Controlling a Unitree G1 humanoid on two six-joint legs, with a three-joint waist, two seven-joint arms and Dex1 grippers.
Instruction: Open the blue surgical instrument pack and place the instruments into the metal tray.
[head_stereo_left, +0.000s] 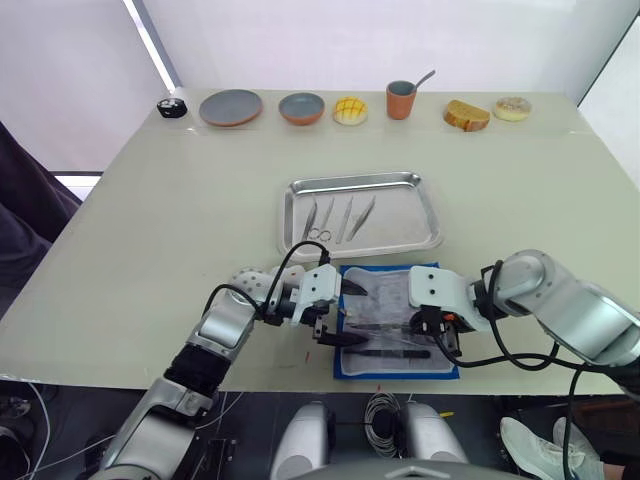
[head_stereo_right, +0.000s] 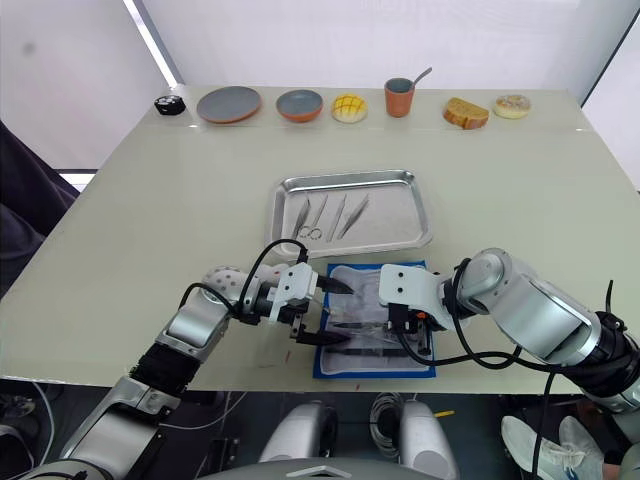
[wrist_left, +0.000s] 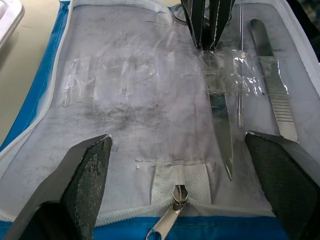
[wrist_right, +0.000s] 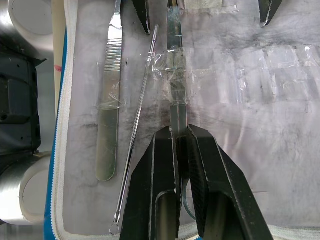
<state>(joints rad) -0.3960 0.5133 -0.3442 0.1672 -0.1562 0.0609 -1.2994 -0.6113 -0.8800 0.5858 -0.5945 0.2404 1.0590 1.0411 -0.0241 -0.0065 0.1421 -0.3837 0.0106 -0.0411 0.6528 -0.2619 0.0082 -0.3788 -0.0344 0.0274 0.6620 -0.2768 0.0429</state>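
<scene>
Instruments lie taped in the opened pack on the worktop's near edge, below the tray; slim, stiff, slippery steel, best pinched mid-shank, as the right claw closes on one, left claw spread wide, empty.

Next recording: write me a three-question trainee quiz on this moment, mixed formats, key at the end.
1. True or false: the blue surgical instrument pack lies unzipped and open.
2. Which gripper is shut on an instrument: A) left gripper, B) right gripper?
3. Fill in: some instruments already lie in the metal ____.

Key: 1 true; 2 B, clamped on the scissors under clear tape; 3 tray.
</scene>
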